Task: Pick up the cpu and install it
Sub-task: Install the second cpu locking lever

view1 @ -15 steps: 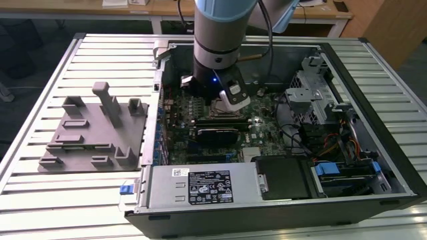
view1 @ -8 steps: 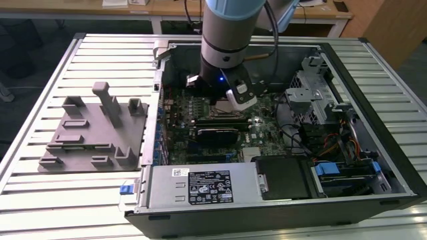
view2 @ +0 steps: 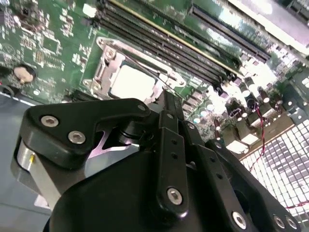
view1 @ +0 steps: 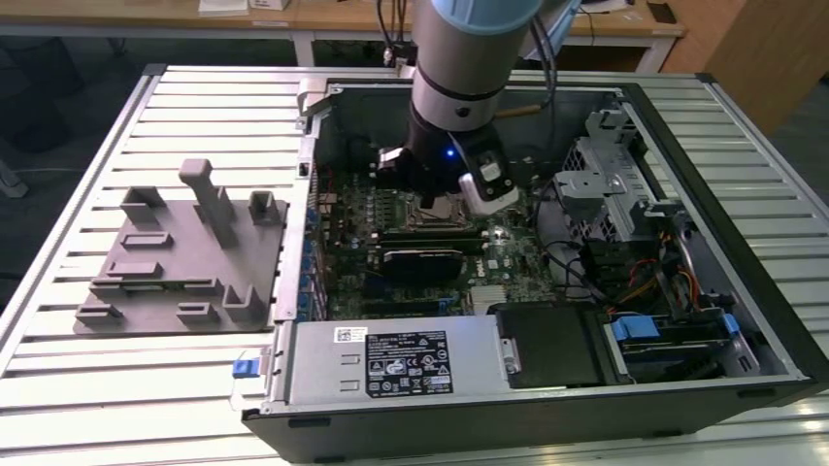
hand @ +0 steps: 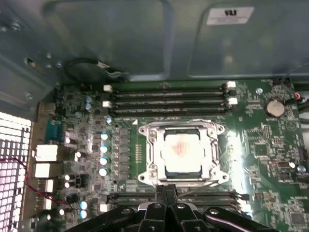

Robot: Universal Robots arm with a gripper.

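The cpu (hand: 182, 151) lies flat inside the metal-framed socket (hand: 145, 133) on the green motherboard, its silvery top facing up. It also appears in the second wrist view as the cpu (view2: 133, 82) within the socket frame (view2: 104, 63). My gripper (hand: 166, 189) hovers just beside the socket's edge, fingers pressed together with nothing between them. In the second wrist view the gripper (view2: 169, 99) points toward the socket's corner. In the exterior view the gripper (view1: 425, 194) reaches down into the open computer case over the board.
A grey plastic tray with upright posts (view1: 182, 262) rests on the slatted table at the exterior view's left. Memory slots (hand: 166, 99) run beside the socket. A drive cage (view1: 609, 165), cables and a metal power-supply box (view1: 388, 359) crowd the case (view1: 725, 291).
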